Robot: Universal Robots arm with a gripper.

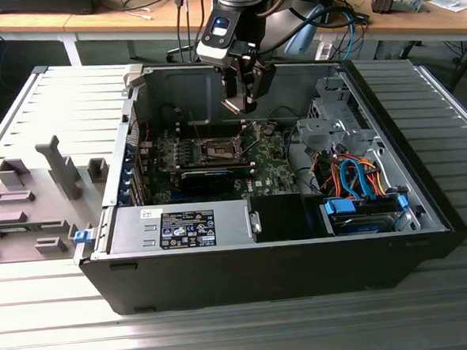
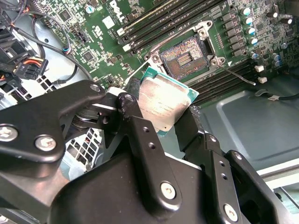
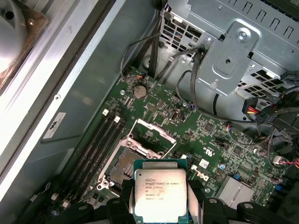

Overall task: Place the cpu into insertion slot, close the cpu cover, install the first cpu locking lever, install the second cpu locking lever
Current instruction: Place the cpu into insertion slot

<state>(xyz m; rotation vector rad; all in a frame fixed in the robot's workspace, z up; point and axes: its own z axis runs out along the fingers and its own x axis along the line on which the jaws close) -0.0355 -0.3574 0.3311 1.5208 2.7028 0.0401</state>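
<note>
The cpu (image 2: pixel 163 100), a flat square chip with a dull silvery metal top and a green rim, is sitting pinched by its edges between the black, bolted fingers (image 2: pixel 135 126) of your end effector (image 2: pixel 161 112). You are holding it in the air inside the open grey steel case (image 1: pixel 173 91), above the green motherboard (image 2: pixel 93 42). The square socket (image 2: pixel 184 57) is lying bare just beyond the chip, its fine grid of contacts showing, with a thin metal lever (image 2: pixel 236 74) angling out beside it.
</note>
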